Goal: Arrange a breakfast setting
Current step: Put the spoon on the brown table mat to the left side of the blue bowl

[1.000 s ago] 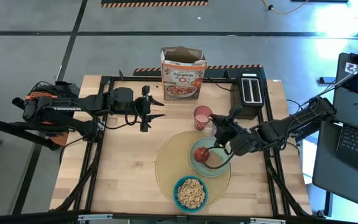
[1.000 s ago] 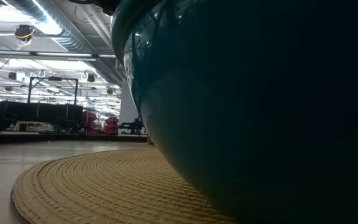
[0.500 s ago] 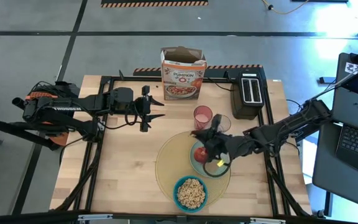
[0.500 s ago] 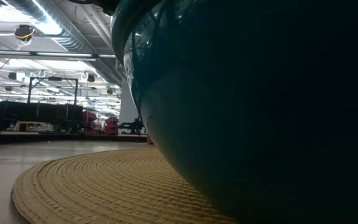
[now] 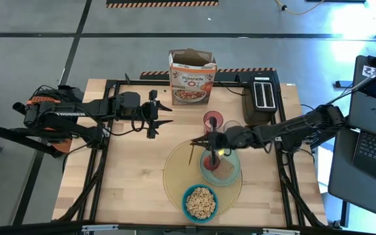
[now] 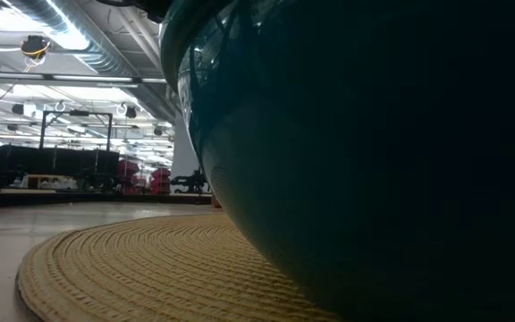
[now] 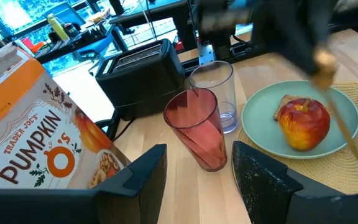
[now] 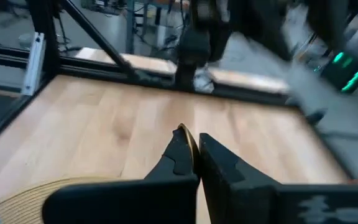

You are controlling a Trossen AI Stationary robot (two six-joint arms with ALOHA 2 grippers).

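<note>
A round yellow placemat (image 5: pixel 178 176) carries a pale green plate (image 5: pixel 234 175) with a red apple (image 5: pixel 211 160) and brown toast (image 5: pixel 224 171), and a blue bowl (image 5: pixel 200 201) of cereal. The pink cup (image 5: pixel 212 120) and clear mug (image 5: pixel 232 126) stand just beyond the mat. My right gripper (image 5: pixel 202 141) reaches in from the right above the plate's left edge, shut on the gold spoon (image 7: pixel 337 109). My left gripper (image 5: pixel 165 114) hovers open at the far left, facing the cup (image 7: pixel 197 127). In the low view the bowl (image 6: pixel 374 161) fills the right side of the picture. My right gripper pinches the gold spoon between its two fingers; only a gold sliver (image 8: pixel 184 133) shows at the fingertips. The fingers come nearly level from the table's right. The held end (image 7: pixel 322 62) is up and the rest slants down past the apple over the mat.
A cereal box (image 5: pixel 192 78) and a black toaster (image 5: pixel 262 98) stand along the far edge. Bare wood lies left of the placemat (image 6: pixel 150 268) and toward the near left corner. A laptop (image 5: pixel 374 150) sits off the table's right side.
My right gripper has moved from above the plate toward the table's left and a little toward the near edge, sinking and turning from a downward tip to nearly level. The spoon has gone with it and now hangs over the mat left of the apple.
</note>
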